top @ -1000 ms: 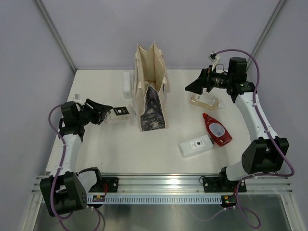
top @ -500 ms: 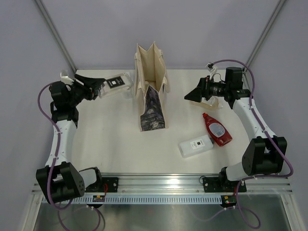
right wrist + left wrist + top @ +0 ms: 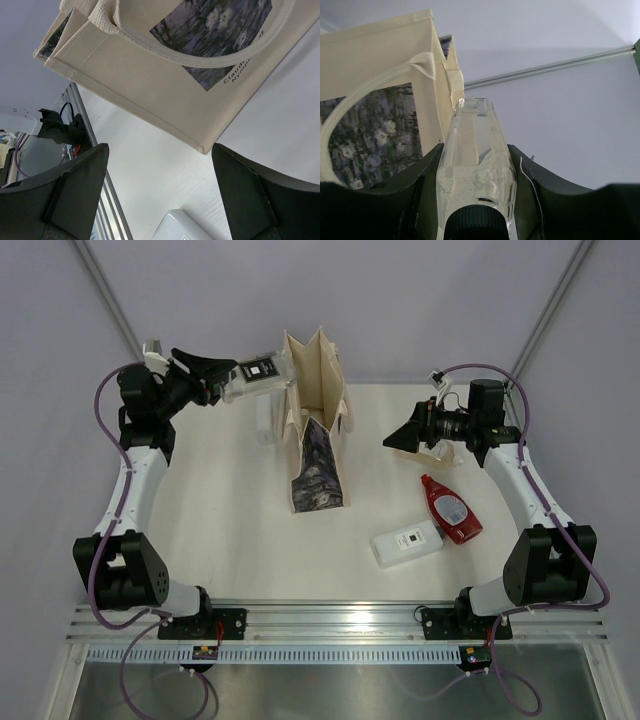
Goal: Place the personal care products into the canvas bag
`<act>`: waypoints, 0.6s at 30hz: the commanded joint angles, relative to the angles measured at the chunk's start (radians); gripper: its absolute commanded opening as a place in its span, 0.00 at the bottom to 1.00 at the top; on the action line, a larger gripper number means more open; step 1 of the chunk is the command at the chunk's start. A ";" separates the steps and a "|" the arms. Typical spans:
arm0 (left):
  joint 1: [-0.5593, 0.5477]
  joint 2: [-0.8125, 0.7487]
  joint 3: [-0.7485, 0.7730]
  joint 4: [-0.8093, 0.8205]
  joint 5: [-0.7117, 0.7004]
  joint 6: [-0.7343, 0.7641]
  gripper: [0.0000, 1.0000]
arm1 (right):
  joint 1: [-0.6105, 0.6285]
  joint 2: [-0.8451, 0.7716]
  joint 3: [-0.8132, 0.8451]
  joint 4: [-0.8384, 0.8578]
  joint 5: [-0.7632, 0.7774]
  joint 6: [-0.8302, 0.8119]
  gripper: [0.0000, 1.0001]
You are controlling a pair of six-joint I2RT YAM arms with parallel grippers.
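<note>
The left gripper [image 3: 233, 377] is clamping a clear bottle [image 3: 262, 372] between its fingers and holding it raised above the table [image 3: 220, 530]. In the left wrist view the bottle [image 3: 477, 160] is lying lengthwise between the two fingers [image 3: 420, 187]. Its black cap [image 3: 477, 222] is sitting back toward the palm and its base is pointing away from the wrist. Just past the bottle's far end, the canvas bag [image 3: 318, 440] is standing upright with its mouth open. The bottle's base is reaching the bag's near rim, though whether the two are touching cannot be told. The bag's cloth handle [image 3: 355, 110] and dark floral print [image 3: 375, 140] are showing to the left of the held bottle. Below this gripper, a white container [image 3: 264, 422] is lying on the table beside the bag.

The right gripper [image 3: 402, 438] is hovering with its jaws spread wide and nothing between them, pointing toward the printed side of the bag [image 3: 150, 90]. Directly beneath this gripper an amber bottle [image 3: 437, 452] is lying on the table. Nearer the arm's base, a flat red bottle [image 3: 447, 508] is lying flat. A white rectangular bottle [image 3: 407, 542] is lying just beside it. The rounded corner of a white bottle [image 3: 175, 227] is also showing low between the right fingers [image 3: 75, 192].
</note>
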 commanded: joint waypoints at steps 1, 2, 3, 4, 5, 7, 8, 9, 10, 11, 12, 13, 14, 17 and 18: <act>-0.050 0.009 0.150 0.139 0.020 -0.034 0.00 | -0.004 -0.040 -0.006 0.039 -0.026 -0.001 0.91; -0.058 0.018 0.165 0.128 0.014 -0.027 0.00 | -0.004 -0.039 -0.006 0.037 -0.026 -0.002 0.91; -0.066 0.028 0.179 0.092 0.009 0.001 0.00 | -0.004 -0.040 -0.007 0.039 -0.026 -0.004 0.91; -0.084 0.047 0.210 0.070 0.004 0.018 0.00 | -0.004 -0.040 -0.007 0.037 -0.027 -0.002 0.91; -0.092 0.057 0.225 0.047 -0.006 0.035 0.00 | -0.002 -0.039 -0.009 0.037 -0.024 -0.005 0.91; -0.107 0.077 0.270 -0.013 -0.014 0.079 0.00 | -0.004 -0.038 -0.011 0.033 -0.024 -0.011 0.91; -0.132 0.096 0.284 -0.059 -0.025 0.094 0.00 | -0.004 -0.037 -0.011 0.030 -0.023 -0.014 0.91; -0.150 0.107 0.300 -0.092 -0.031 0.139 0.00 | -0.004 -0.037 -0.011 0.030 -0.023 -0.017 0.91; -0.159 0.120 0.320 -0.125 -0.039 0.162 0.00 | -0.004 -0.037 -0.011 0.025 -0.023 -0.022 0.91; -0.169 0.142 0.363 -0.198 -0.061 0.189 0.00 | -0.004 -0.038 -0.011 0.023 -0.021 -0.025 0.91; -0.185 0.152 0.385 -0.244 -0.072 0.244 0.00 | -0.004 -0.038 -0.011 0.022 -0.021 -0.027 0.91; -0.195 0.162 0.408 -0.281 -0.101 0.271 0.00 | -0.004 -0.038 -0.007 0.017 -0.018 -0.030 0.91; -0.204 0.173 0.452 -0.321 -0.114 0.300 0.00 | -0.002 -0.038 -0.007 0.016 -0.019 -0.033 0.91; -0.236 0.212 0.512 -0.415 -0.148 0.367 0.04 | -0.002 -0.038 -0.009 0.014 -0.016 -0.036 0.92; -0.250 0.233 0.529 -0.451 -0.154 0.390 0.08 | -0.002 -0.038 -0.011 0.014 -0.016 -0.037 0.92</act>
